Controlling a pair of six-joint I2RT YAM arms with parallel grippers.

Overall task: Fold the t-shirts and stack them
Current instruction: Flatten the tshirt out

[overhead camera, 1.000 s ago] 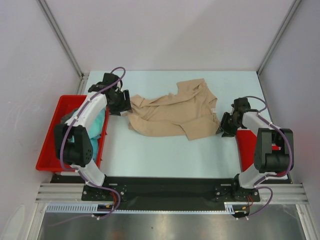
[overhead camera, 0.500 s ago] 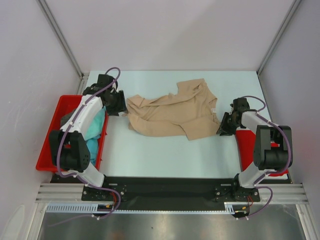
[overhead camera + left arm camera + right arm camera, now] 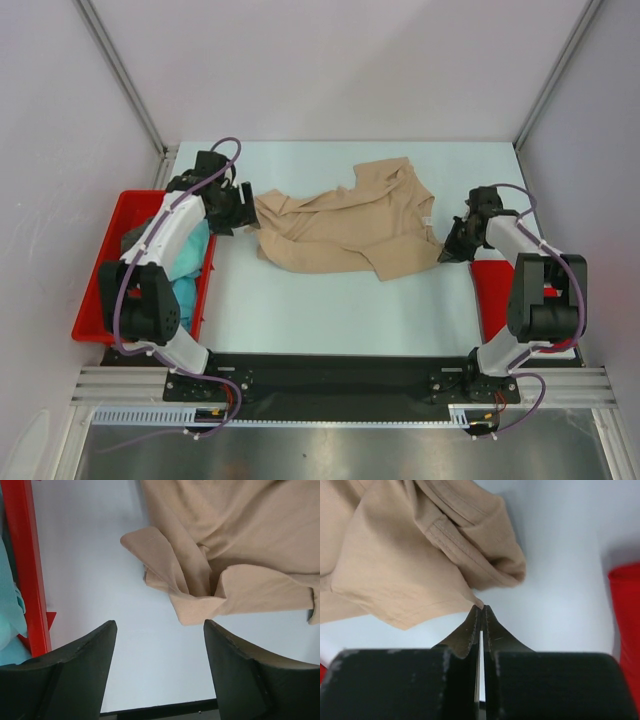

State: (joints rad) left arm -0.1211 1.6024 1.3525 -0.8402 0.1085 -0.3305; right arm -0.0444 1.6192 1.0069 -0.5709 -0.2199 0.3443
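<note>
The large tan-beige t-shirt (image 3: 345,225) lies crumpled on the middle of the pale table (image 3: 330,310). My left gripper (image 3: 243,213) is open and empty just left of the shirt's left edge; the left wrist view shows its jaws (image 3: 159,630) wide apart over bare table, short of a folded cloth flap (image 3: 195,587). My right gripper (image 3: 447,250) is shut at the shirt's right lower corner; in the right wrist view its tips (image 3: 481,609) pinch the very corner of the tan cloth (image 3: 410,570). The teal t-shirt (image 3: 190,255) lies in the red tray. The dark grey shirt is not clearly visible.
The red plastic tray (image 3: 100,290) stands at the table's left edge, its rim also showing in the left wrist view (image 3: 30,570). A flat red mat (image 3: 495,290) lies at the right, under the right arm. White walls close in the table.
My left gripper has shifted slightly and now sits by the shirt's left edge. My right gripper has moved a little up and right at the shirt's right corner, drawing that corner out.
</note>
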